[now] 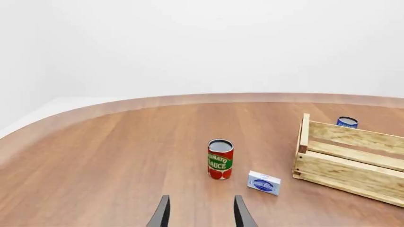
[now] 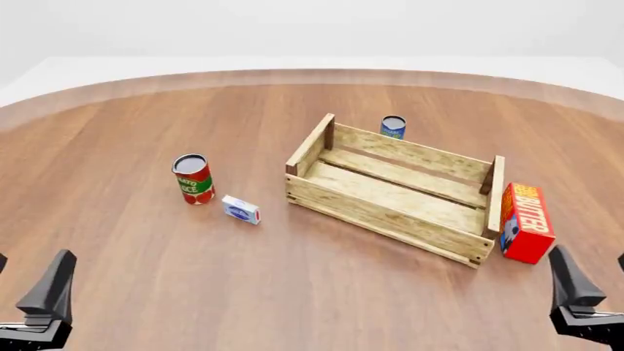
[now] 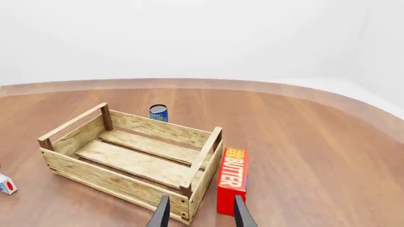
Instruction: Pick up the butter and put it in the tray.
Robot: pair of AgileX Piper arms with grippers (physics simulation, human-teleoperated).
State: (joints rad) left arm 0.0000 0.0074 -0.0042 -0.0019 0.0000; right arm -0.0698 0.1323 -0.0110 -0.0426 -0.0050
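The butter (image 2: 527, 221) is a red carton with an orange lettered face, standing on the table against the right end of the tray (image 2: 381, 212), a large slatted wooden crate. In the right wrist view the butter (image 3: 232, 182) stands just ahead of my right gripper (image 3: 200, 213), beside the tray's corner (image 3: 107, 182). My right gripper (image 2: 597, 274) is open and empty, near the table's front right, just short of the butter. My left gripper (image 2: 25, 281) is open and empty at the front left, far from the butter. The butter does not show in the left wrist view (image 1: 202, 215).
A red-and-green tomato sauce can (image 2: 193, 178) and a small white-and-blue box (image 2: 240, 209) stand left of the tray. A blue can (image 2: 393, 126) stands behind the tray. The left wrist view shows the can (image 1: 220, 159), the box (image 1: 264, 183) and the tray's end (image 1: 350, 165).
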